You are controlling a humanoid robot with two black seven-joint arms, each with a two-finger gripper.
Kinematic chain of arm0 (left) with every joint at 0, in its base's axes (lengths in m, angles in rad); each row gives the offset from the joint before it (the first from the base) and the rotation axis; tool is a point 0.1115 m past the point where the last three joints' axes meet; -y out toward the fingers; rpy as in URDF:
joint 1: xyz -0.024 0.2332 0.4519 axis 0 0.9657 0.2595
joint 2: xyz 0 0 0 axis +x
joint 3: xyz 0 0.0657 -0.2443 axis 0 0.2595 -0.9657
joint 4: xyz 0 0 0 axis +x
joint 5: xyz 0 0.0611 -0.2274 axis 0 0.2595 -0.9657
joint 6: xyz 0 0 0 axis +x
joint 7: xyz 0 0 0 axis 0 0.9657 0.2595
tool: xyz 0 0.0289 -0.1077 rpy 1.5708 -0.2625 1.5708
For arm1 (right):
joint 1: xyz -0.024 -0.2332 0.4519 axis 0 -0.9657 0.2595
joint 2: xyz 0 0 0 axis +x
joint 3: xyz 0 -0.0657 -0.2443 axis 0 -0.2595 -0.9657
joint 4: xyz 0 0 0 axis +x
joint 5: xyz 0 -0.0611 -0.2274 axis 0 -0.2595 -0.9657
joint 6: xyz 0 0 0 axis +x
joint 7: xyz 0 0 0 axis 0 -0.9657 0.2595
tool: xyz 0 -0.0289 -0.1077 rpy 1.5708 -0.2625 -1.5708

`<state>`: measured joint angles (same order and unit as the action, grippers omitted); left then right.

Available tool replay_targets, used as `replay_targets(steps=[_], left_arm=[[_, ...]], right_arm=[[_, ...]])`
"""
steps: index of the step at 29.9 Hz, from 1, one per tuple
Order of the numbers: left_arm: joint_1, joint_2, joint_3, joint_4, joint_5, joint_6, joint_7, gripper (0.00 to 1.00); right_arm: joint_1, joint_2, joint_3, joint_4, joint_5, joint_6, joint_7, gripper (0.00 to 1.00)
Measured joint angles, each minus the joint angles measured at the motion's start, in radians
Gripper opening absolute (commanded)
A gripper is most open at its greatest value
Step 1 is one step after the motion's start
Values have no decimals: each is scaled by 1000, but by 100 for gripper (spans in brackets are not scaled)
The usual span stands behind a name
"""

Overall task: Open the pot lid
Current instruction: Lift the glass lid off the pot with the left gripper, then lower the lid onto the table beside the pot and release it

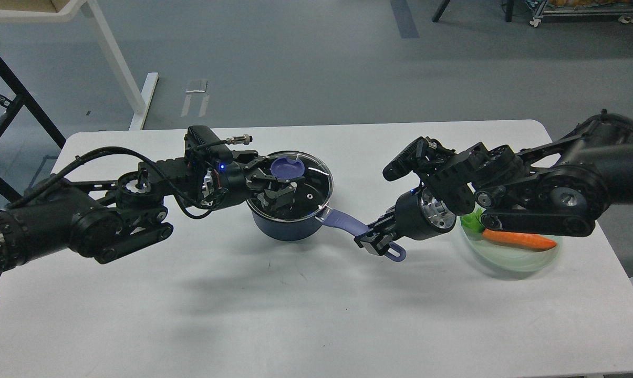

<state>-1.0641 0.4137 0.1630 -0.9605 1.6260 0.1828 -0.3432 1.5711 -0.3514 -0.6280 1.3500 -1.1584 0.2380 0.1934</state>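
Lid sits on pot; its knob at 11 o'clock is clasped by left gripper. Pot handle is clamped by right gripper at 4 o'clock.

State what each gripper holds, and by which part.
Right gripper: navy saucepan, by its lavender handle. Left gripper is at the glass lid's knob; grip unclear.

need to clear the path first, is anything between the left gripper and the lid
Nothing visible. The left gripper is already at the lid, its fingers around the purple knob, with no other object between them.
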Motion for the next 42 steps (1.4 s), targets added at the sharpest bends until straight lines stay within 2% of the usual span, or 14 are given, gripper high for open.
replay_targets(steps=[7, 15, 18, 23, 29, 38, 40, 42], left_arm=[[-16, 36, -14, -11, -7, 4, -22, 38], [-29, 278, -11, -24, -118, 6, -54, 38], [3, 384, -3, -24, -149, 9, -64, 38], [149, 479, 1, -9, -153, 65, -103, 39], [265, 477, 1, 72, -154, 139, -120, 39], [281, 372, 1, 235, -163, 150, -132, 41], [282, 349, 1, 266, -163, 150, -141, 44], [282, 340, 1, 280, -163, 150, -144, 59]], right_arm=[[0, -3, 1, -1, 5, 0, 0, 17], [2, -17, -5, 2, 7, -1, 0, 17], [2, -18, -6, 2, 7, -1, 0, 17], [0, -25, -4, 3, 7, -1, 0, 17], [-3, -46, -4, 10, 8, 0, 0, 17], [-3, -45, -2, 11, 8, 0, 0, 17], [-3, -45, -1, 11, 8, 0, 0, 17], [-3, -44, -1, 11, 8, 0, 0, 17]])
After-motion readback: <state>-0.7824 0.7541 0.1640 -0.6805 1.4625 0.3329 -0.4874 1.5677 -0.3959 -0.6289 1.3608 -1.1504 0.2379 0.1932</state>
